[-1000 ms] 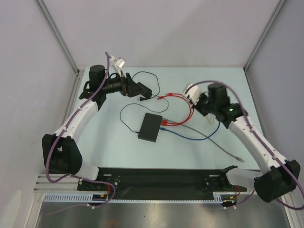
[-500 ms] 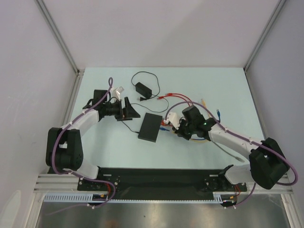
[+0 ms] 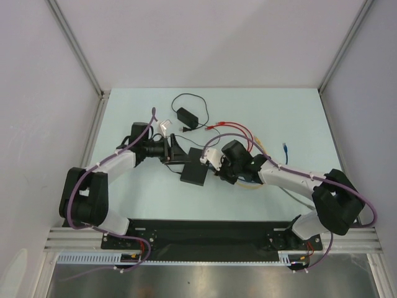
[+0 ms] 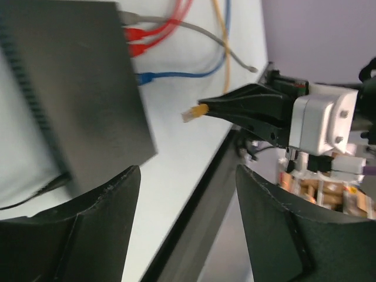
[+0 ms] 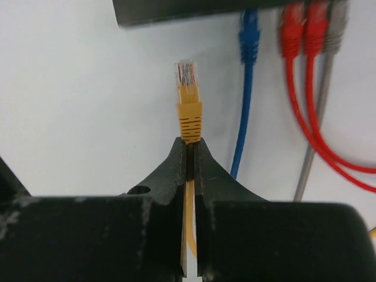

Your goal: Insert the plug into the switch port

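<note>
My right hand is clamped on the tail of the yellow plug. The plug points at the switch edge but sits short of it, left of the blue connector. I can't see the switch port itself. Gripped that far back, the plug could tilt and jam. My left hand stands open at the switch corner, so the unbraced switch may slide across the bench.

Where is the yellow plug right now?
In the right wrist view, the yellow plug is pinched in the right gripper, just short of the switch, left of the plugged-in blue cable.
</note>
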`<state>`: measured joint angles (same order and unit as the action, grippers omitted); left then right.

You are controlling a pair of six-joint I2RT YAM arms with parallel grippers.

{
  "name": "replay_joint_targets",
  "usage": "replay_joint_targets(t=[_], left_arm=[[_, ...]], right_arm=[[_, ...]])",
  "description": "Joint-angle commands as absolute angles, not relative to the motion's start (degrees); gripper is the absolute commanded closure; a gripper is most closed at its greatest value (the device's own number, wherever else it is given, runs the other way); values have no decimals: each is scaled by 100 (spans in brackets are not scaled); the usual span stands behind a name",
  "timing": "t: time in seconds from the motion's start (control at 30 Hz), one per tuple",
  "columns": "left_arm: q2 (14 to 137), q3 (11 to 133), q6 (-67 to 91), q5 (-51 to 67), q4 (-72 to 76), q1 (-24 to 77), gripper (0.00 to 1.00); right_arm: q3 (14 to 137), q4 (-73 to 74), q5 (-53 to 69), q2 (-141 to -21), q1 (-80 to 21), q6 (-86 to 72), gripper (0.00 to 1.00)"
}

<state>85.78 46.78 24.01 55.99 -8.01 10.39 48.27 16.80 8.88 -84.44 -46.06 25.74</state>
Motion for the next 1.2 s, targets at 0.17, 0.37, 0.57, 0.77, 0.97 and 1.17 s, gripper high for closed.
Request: replay_joint_targets(t=[0.17,0.37,0.57,0.77,0.97,1.17], left_arm=[[8463,4263,4254,6021,1230,2090,22],[8814,4157,5026,5678,2082,2495,24],[9167,4271,5186,5564,2320,2707,28],[9325,4289,5229,5572,2206,2751,36],[9448,4412,5300,5730,2479,2891,56],[9597,4570,5273,5792,2443,3006,79]], right_arm=[[5546,1942,1547,-7989,-4518,2320,100],[5572,1977,1748,-7866,-4465,2206,100],[5651,2092,1864,-7796,-4456,2136,100],[5651,2039,1863,-7734,-4456,2162,100],[5607,1986,1881,-7734,-4456,2180,100],[5642,2030,1881,-7761,-4456,2224,100]])
